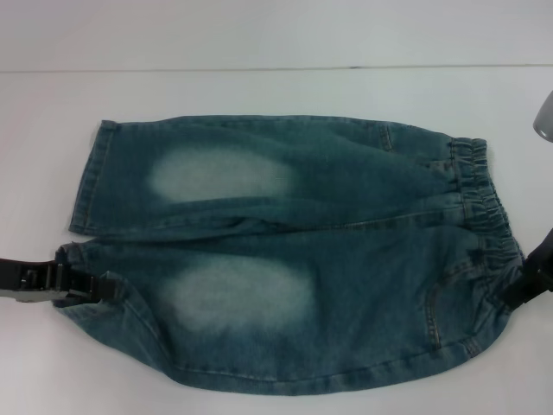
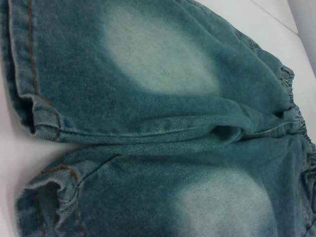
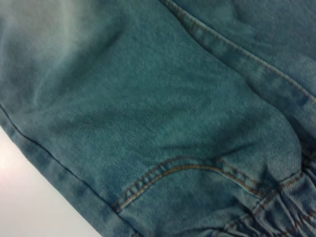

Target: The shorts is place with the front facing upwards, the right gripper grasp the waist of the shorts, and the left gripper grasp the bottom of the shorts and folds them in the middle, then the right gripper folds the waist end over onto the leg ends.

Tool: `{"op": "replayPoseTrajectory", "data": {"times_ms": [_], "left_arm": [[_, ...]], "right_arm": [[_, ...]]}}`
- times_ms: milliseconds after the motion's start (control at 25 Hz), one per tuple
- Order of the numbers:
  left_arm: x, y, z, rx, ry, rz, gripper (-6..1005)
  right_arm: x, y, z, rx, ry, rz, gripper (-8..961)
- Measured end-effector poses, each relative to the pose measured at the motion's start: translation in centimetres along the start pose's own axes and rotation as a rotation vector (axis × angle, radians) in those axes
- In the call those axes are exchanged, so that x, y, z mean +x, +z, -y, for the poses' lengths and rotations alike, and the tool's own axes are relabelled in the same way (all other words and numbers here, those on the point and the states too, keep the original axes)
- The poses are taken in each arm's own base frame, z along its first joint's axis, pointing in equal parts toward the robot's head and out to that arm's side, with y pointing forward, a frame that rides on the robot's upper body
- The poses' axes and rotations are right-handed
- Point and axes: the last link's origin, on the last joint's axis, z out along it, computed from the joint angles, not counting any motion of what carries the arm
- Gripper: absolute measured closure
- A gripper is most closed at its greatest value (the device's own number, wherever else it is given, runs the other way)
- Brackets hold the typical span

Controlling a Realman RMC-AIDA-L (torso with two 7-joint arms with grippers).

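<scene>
A: Where were the denim shorts [image 1: 294,251]?

B: Flat on the white table [image 1: 259,91], front up. Elastic waistband [image 1: 484,203] twd my right, leg hems [image 1: 91,181] twd my left. Two pale faded patches, one per leg.

A: Your grippers?

B: Left gripper [image 1: 86,285] was at the hem of the near leg, black fingers touching the denim edge. Right gripper [image 1: 527,281] was at the near end of the waistband, touching it.

A: Clamped on the cloth?

B: Left was, couldn't tell for right. Left's tips met the hem, and they pinched fabric. Right was mostly cut off by the frame edge, only a dark bit visible.

A: Wrist cams?

B: No fingers in either. Left wrist showed both leg hems [image 2: 42,126] w/ orange stitching and the gap btwn legs. Right wrist showed denim, a curved pocket seam [image 3: 173,175] and gathered elastic. No containers anywhere. Grey object [image 1: 544,117] at far right, cut off, couldn't ID.
</scene>
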Motion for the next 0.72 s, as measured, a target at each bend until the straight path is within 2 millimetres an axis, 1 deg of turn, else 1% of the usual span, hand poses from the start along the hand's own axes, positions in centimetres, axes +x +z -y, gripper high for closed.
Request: {"op": "replayPoseTrajectory", "data": {"times_ms": [80,480,600,720], "left_arm": [[0.00,0.00,0.02,0.001,0.000,-0.001,972],[0.00,-0.10,0.07,0.000,-0.005,-0.008,973],[0.31,-0.15,-0.20,-0.026,-0.002,-0.029,973],[0.77,-0.48,-0.42,-0.052,-0.001,-0.066,973]], "right_arm": [[-0.12,0.01,-0.09,-0.006,-0.004,0.009,398],[-0.21,-0.04,-0.13,-0.011,-0.010,0.019,839],[-0.19,-0.28,0.08,-0.009,0.000,0.051,919],[-0.06,-0.56,0.32,-0.012,0.019,0.092,913]]}}
